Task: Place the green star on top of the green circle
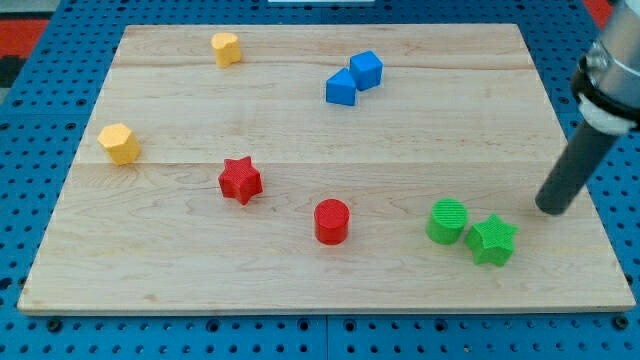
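The green star (492, 240) lies on the wooden board (300, 270) at the view's lower right. The green circle (447, 221) stands right beside it, to its left and slightly up; the two look to be touching. My tip (551, 210) rests on the board to the right of the green star and a little above it, with a gap between them. The dark rod rises from it to the view's upper right.
A red circle (331, 221) and a red star (240, 180) lie left of the green pair. Two blue blocks (366, 69) (341, 88) sit together near the top. A yellow block (227, 48) is at the top left, another yellow block (119, 143) at the left edge.
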Available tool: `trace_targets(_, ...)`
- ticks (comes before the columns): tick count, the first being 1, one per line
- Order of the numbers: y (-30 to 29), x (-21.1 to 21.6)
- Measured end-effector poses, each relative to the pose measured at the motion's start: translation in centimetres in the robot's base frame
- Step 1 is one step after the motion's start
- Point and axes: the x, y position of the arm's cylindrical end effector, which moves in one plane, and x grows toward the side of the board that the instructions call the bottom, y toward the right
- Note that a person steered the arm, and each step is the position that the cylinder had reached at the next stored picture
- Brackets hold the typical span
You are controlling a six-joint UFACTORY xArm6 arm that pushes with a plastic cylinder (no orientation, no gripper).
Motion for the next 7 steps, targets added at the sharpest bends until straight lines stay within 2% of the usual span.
trace_targets(2,-5.4,7.2)
trace_targets(3,-7.5,1.1)
trace_targets(4,-6.0,-3.7)
trace_targets(5,-4.6,-4.6)
trace_targets(7,-4.3,-1.4)
